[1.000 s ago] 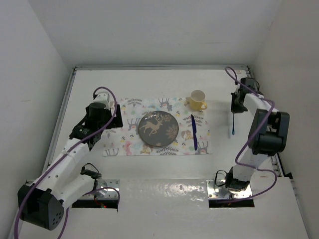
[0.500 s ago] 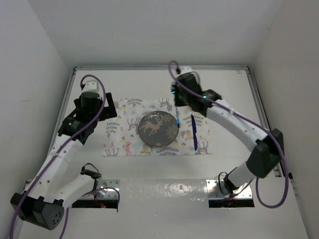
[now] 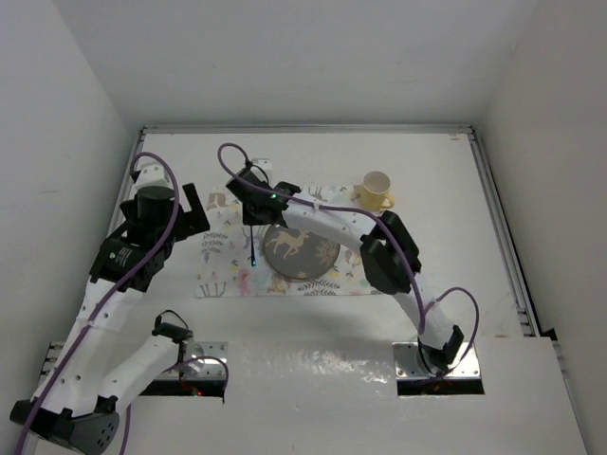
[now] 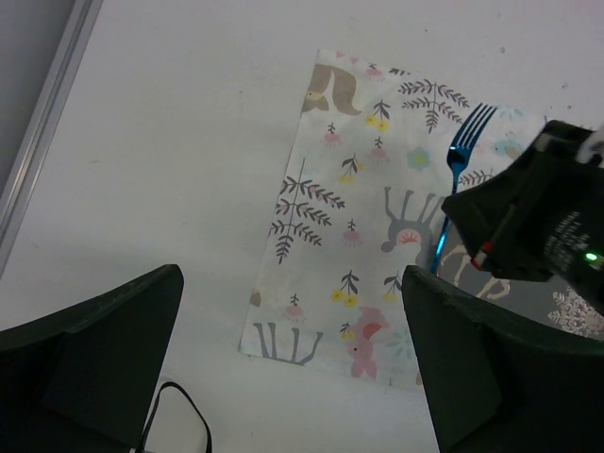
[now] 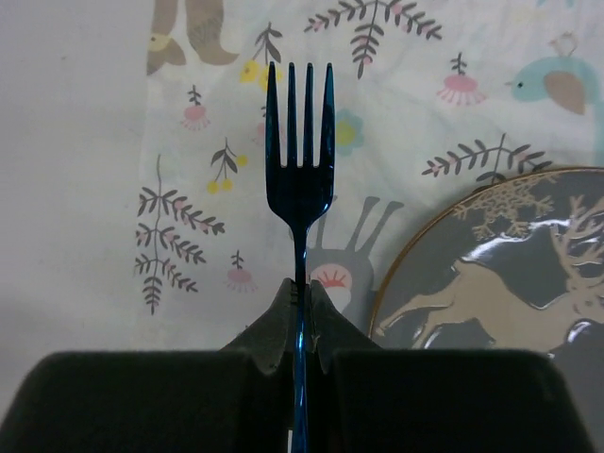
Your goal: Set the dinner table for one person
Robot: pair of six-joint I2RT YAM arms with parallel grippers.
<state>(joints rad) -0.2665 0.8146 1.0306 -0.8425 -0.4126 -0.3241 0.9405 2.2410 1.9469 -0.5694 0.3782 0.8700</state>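
Broadly, dinner table (image 3: 455, 275): white top with a thin metal rail, spanning the whole workspace; both arm bases are bolted at its near edge, and everything else sits on or over it.
right arm (image 3: 384, 251): reaches from its base at the near right across the cloth to the plate's left side; in the top view its elbow link covers the cloth's right part, so what lies there cannot be seen.
left arm (image 3: 123, 265): raised over bare tabletop left of the cloth, its wrist near the cloth's far left corner.
placemat (image 4: 321, 236): rectangular cloth printed with pastel animals and leaves, flat on the table's middle.
plate (image 3: 302, 248): dark, round, with a gold deer, at the placemat's centre; the right arm crosses its far edge.
cup (image 3: 377, 190): yellow, upright at the placemat's far right corner, well apart from the fork.
left gripper (image 4: 291, 278): jaws spread wide, nothing between them, over the placemat's left edge.
right gripper (image 5: 300, 297): jaws clamped on the fork's handle, just left of the plate.
fork (image 5: 300, 179): blue, tines pointing away from the wrist, over the placemat beside the plate's left rim; whether it touches the cloth cannot be told.
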